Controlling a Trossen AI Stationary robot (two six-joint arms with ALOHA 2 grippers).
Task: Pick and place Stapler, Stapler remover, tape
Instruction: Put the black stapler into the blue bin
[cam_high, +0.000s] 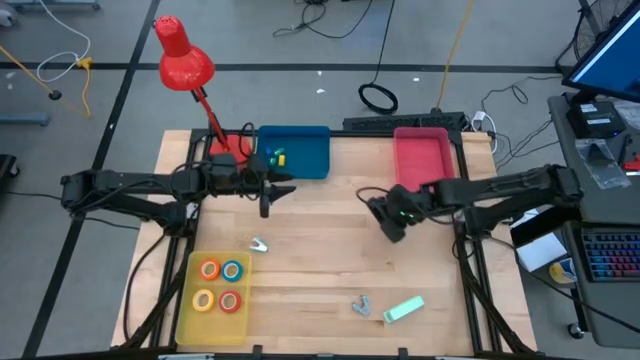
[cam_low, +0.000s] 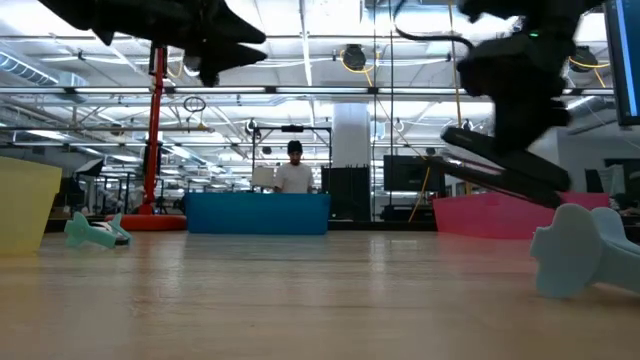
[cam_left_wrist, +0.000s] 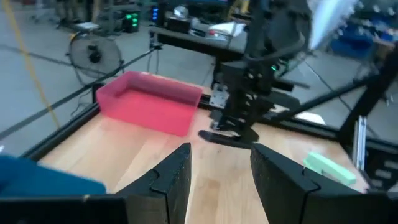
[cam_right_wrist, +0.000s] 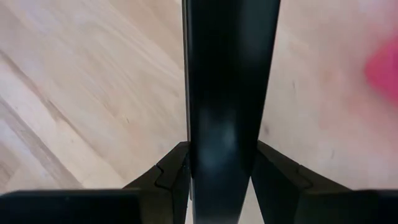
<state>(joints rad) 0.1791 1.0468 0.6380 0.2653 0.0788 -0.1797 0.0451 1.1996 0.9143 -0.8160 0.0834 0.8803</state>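
Four tape rolls (cam_high: 219, 285) sit in the yellow tray (cam_high: 186, 310) at the counter's near-left corner. Right claw (cam_high: 392, 222) grips a black stapler (cam_right_wrist: 227, 93) mid-counter, short of the pink bin (cam_high: 421, 157). Left claw (cam_high: 268, 190) hovers open, empty, beside the blue bin (cam_high: 305, 150). Staple remover (cam_high: 361, 305) and green stapler (cam_high: 404, 309) remain near the front edge.

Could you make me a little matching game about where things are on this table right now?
Things:
1. tape rolls
2. black stapler
3. mint green item
4. left tool

Places or states:
A. gripped in the right tool
B. open, holding nothing
C. inside the yellow tray
D. lying on the table

Pairs: 1-C, 2-A, 3-D, 4-B
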